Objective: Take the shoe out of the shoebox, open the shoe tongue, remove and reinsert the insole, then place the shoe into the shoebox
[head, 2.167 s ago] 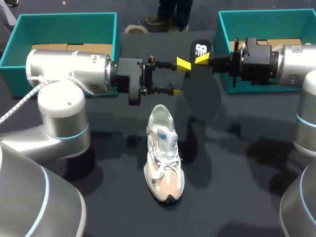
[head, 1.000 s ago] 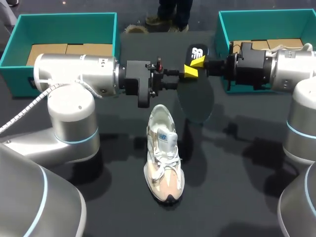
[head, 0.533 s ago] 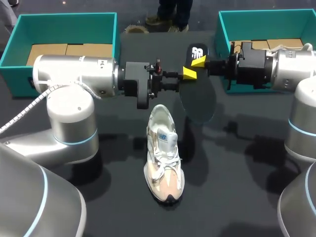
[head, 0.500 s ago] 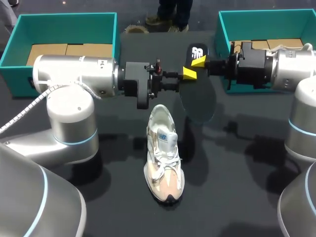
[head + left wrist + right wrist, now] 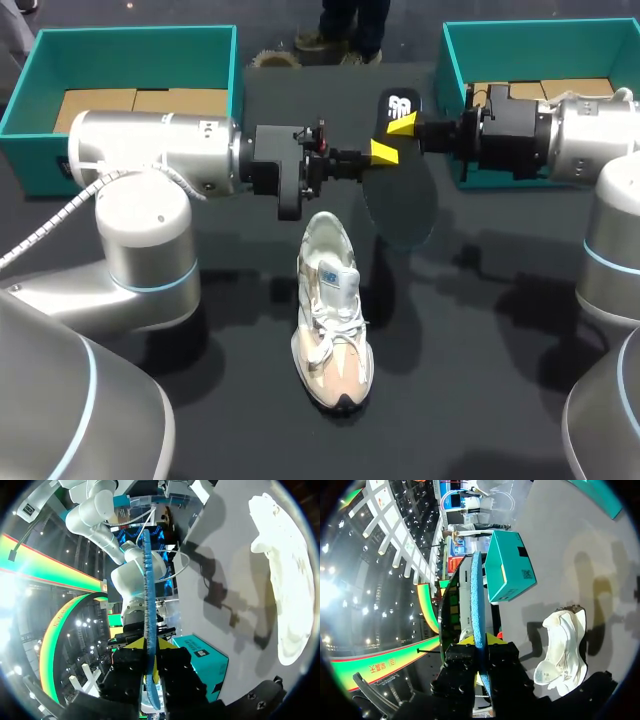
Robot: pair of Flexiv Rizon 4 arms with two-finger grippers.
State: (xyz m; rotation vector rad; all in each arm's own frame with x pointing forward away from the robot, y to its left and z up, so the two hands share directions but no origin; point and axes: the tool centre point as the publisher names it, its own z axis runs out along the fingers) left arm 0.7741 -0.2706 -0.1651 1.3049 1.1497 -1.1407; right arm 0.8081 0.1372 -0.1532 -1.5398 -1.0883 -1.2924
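The first half of the job looks done. The shoe (image 5: 332, 320) is out of its box and stands upright on the dark worktop (image 5: 480, 400), below the two end effectors and a little nearer the robot than they are. Its tongue seems lifted away from the opening, though I cannot tell how far. The insole (image 5: 402, 205) is out of the shoe and in the air, held edge-on between both arms.

The left end effector (image 5: 149, 644) is closed on the insole — its yellow tips press the thin blue-edged sheet from both sides. The right end effector (image 5: 481, 639) grips it the same way, nearer the heel end where a white mark shows. The broad front of the insole reaches out toward the robot past both grips, well above the worktop and beside the shoe's heel.

What is left, as I judge it: guide the insole back into the shoe's opening, seat it flat, then lift the shoe into a box. Two open boxes stand ready — the left teal box (image 5: 130, 38) behind the left arm and the right teal box (image 5: 540, 32) behind the right.
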